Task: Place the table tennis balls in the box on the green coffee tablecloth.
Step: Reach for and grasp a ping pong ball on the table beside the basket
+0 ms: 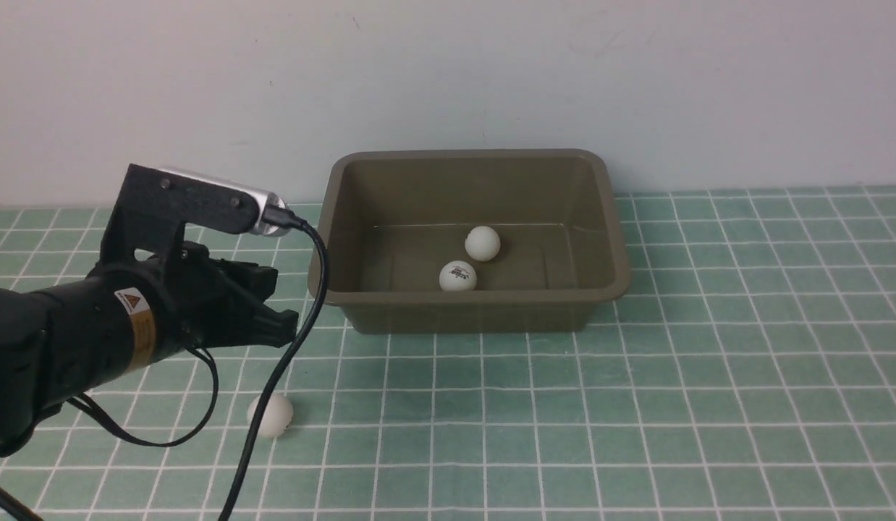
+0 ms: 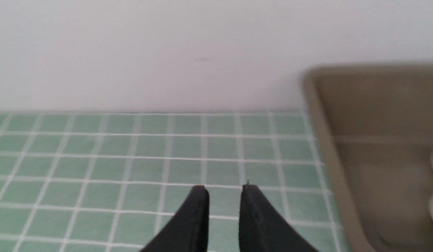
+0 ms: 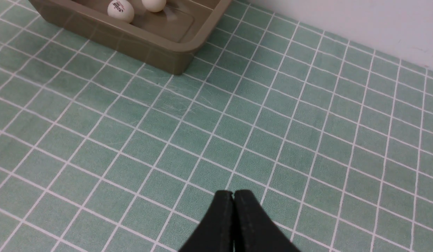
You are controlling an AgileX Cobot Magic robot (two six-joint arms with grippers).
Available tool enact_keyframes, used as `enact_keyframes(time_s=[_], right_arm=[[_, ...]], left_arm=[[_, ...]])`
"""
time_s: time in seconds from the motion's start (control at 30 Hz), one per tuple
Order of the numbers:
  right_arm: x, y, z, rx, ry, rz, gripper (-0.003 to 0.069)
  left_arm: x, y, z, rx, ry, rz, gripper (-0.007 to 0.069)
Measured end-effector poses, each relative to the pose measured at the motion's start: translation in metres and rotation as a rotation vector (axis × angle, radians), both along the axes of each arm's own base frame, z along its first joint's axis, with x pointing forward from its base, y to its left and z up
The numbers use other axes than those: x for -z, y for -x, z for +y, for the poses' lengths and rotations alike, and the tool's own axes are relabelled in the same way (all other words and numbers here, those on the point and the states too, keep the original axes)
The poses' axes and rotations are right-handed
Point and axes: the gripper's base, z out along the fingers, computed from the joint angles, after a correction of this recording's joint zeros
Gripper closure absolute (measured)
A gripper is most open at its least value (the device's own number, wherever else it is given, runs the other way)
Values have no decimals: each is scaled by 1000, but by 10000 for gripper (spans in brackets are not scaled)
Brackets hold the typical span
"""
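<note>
Green tablecloth (image 1: 636, 405), box (image 1: 477, 315) holding two balls (image 1: 483, 243), cable (image 1: 323, 275) crossing third ball (image 1: 278, 418), perhaps touching

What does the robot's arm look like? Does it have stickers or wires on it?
The left arm is chunky and black, with a yellow-orange warning sticker. A silver camera sits on top, and a black cable loops from it. Both the left gripper and right gripper have black pointed fingers.
</note>
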Motion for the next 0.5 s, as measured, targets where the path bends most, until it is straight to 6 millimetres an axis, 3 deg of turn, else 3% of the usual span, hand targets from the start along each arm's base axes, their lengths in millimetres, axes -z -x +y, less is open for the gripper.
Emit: enact_keyframes(time_s=[0.1, 0.2, 0.37, 0.5], right_arm=[[0, 0, 0, 1, -2, 0, 673], [0, 0, 0, 2, -3, 0, 673], [0, 0, 0, 2, -3, 0, 673], [0, 0, 0, 2, -3, 0, 673]], left_arm=[[-11, 11, 26, -358, 151, -40, 510], [-3, 23, 38, -495, 86, 90, 510], [18, 38, 26, -284, -64, 424, 510], [27, 45, 9, 39, -142, 562, 510]])
